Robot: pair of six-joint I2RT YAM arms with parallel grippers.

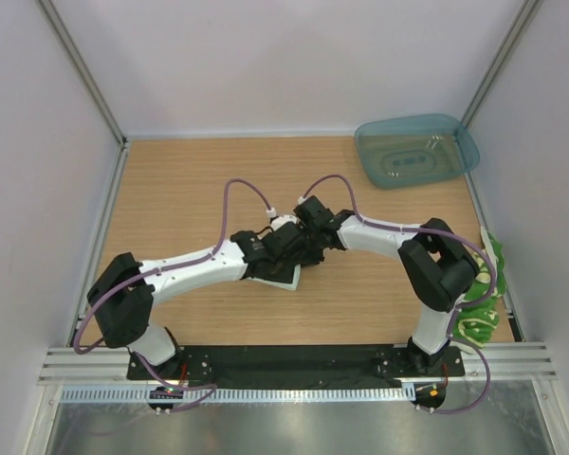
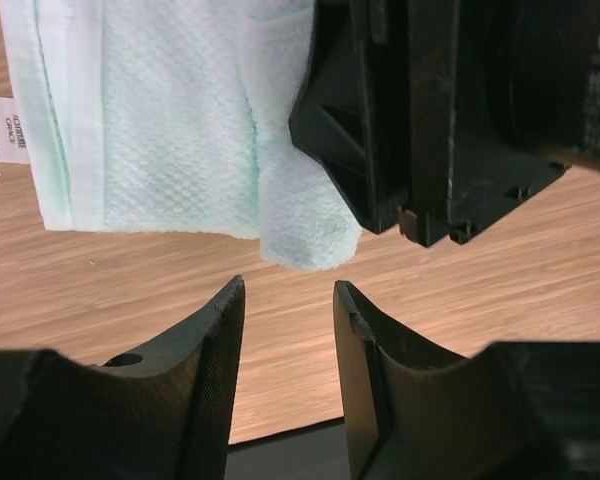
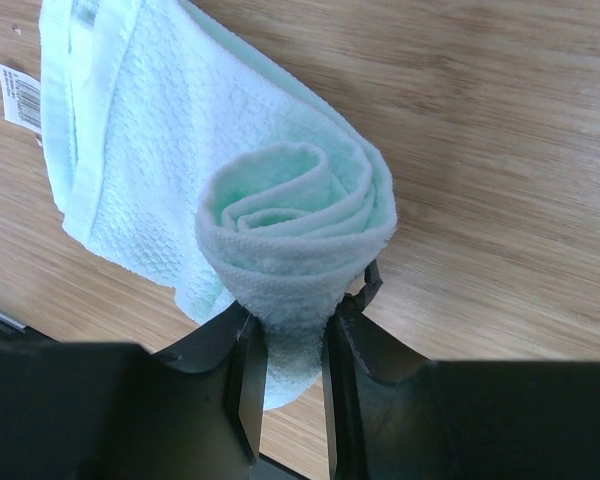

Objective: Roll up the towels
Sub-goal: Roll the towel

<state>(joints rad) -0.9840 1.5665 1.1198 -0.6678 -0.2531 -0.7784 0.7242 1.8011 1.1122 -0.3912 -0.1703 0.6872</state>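
The pale mint-white towel (image 1: 281, 276) lies on the wooden table, partly under both grippers. In the right wrist view one end is rolled into a spiral (image 3: 292, 222) and the rest lies flat behind it. My right gripper (image 3: 292, 335) is shut on the lower edge of that roll. My left gripper (image 2: 288, 298) is open and empty just in front of the towel's rolled end (image 2: 305, 225), with the right gripper's black body (image 2: 450, 120) close beside it. The pale yellow towel with green drawings (image 1: 482, 301) lies crumpled at the table's right edge, to the right of the right arm.
A translucent teal plastic tray (image 1: 417, 150) stands at the back right corner. A white barcode tag (image 3: 20, 95) hangs from the mint towel's far edge. Grey walls enclose the table on three sides.
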